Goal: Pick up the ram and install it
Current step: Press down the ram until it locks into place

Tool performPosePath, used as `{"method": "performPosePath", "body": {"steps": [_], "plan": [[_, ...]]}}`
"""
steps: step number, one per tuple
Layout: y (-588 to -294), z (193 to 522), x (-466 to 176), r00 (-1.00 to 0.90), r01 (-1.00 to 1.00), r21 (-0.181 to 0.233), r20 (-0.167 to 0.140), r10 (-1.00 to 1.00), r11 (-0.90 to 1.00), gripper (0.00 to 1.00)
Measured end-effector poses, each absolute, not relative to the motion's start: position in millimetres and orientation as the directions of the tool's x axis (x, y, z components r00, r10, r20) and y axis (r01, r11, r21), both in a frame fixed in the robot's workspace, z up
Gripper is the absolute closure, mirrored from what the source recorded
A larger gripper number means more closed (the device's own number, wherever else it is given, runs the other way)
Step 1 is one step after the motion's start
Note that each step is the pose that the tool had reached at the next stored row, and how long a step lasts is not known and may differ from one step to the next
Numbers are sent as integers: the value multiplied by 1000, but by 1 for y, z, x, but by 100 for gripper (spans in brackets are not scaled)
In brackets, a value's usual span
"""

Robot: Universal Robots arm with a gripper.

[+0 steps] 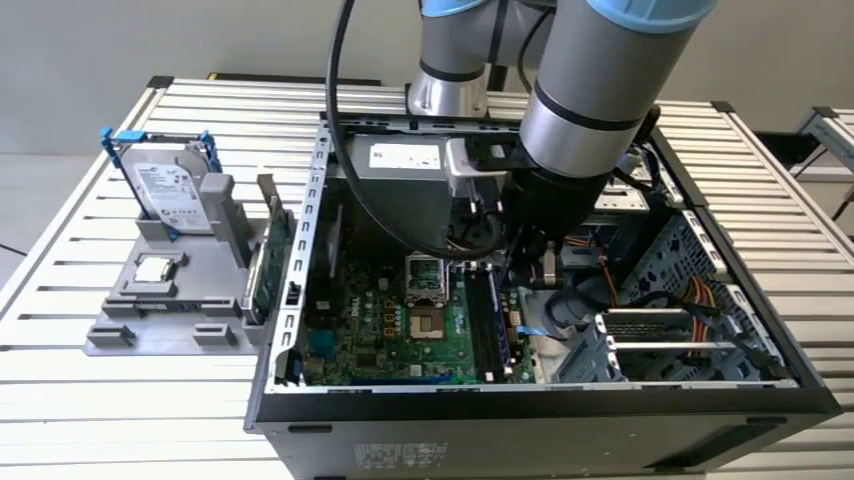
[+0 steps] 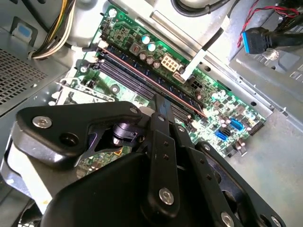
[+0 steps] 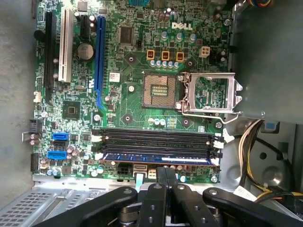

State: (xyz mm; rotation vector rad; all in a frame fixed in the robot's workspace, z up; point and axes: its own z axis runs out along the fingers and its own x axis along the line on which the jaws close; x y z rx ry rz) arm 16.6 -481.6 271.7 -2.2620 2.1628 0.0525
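Note:
The ram (image 3: 156, 158) is a long thin stick with a blue face. It stands in the memory slot nearest the motherboard's edge, and in the second wrist view its pinkish top edge (image 2: 151, 78) runs along the dark slots. My gripper (image 3: 166, 174) hangs right over the ram's middle, fingers pressed together with nothing between them. The shut tips (image 2: 163, 105) sit several centimetres above the stick, clear of it. In the exterior view the gripper (image 1: 531, 285) is down inside the open computer case (image 1: 287, 330), over the ram (image 1: 483, 310).
The open processor socket (image 3: 158, 90) and its raised metal frame (image 3: 210, 92) lie beside the slots. Yellow and black cables (image 3: 255, 146) hang nearby. Outside the case, a grey fixture (image 1: 114, 340) holds a hard drive (image 1: 174, 190), a silver chip (image 1: 156, 268) and a green card (image 1: 274, 265).

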Motion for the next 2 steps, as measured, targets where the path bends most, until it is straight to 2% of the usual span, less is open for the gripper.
{"method": "performPosePath", "body": {"steps": [2], "plan": [[-482, 272, 17, 45, -999, 15, -32, -998, -45, 100]]}}
